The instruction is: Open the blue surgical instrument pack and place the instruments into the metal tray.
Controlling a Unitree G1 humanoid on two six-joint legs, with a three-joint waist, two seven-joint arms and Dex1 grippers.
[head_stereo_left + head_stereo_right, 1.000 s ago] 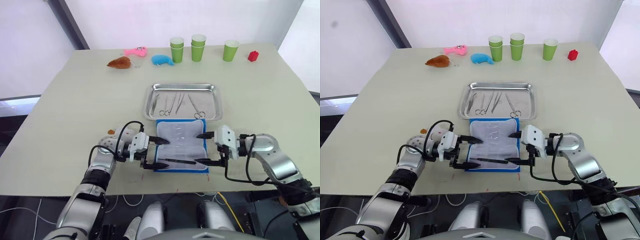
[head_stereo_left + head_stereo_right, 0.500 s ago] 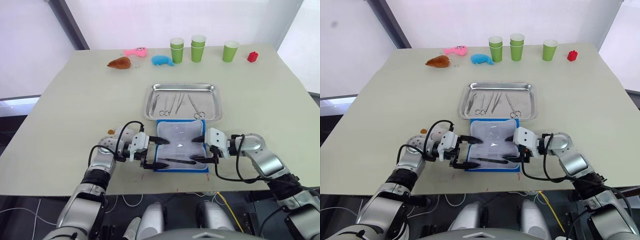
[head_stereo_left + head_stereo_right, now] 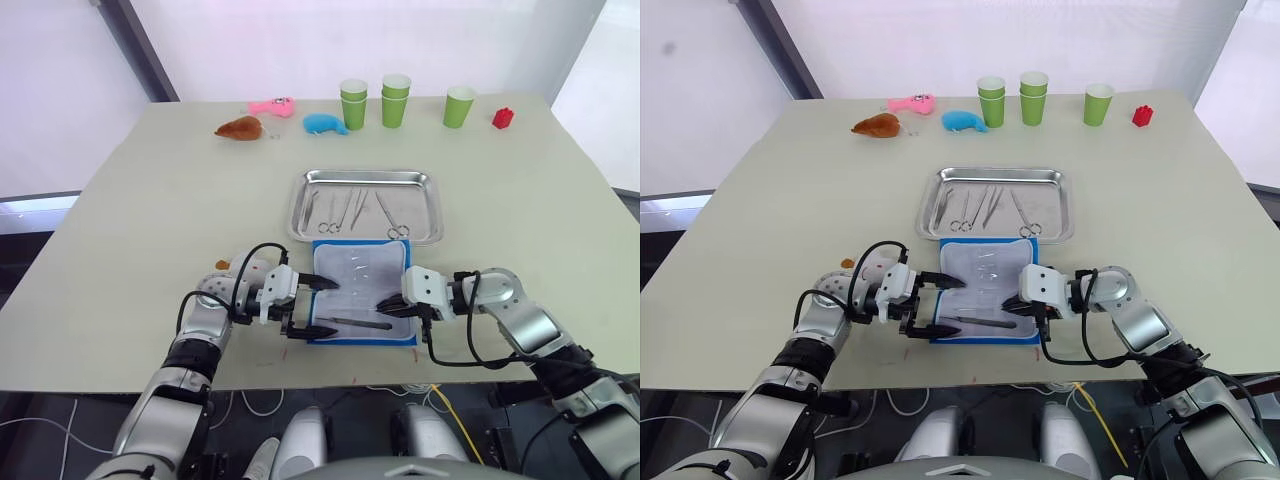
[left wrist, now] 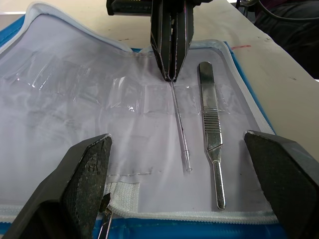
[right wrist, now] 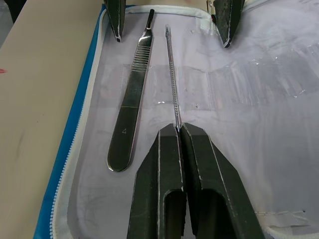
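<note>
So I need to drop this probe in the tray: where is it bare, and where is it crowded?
In the metal tray, the right end past the scissors is bare, as is the strip along the far rim. The left and middle are crowded with instruments.

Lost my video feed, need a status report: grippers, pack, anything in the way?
Right gripper shut on thin probe in open pack. Left gripper open at pack's edge. Flat handle beside probe. Tray holds several instruments; path unobstructed.
</note>
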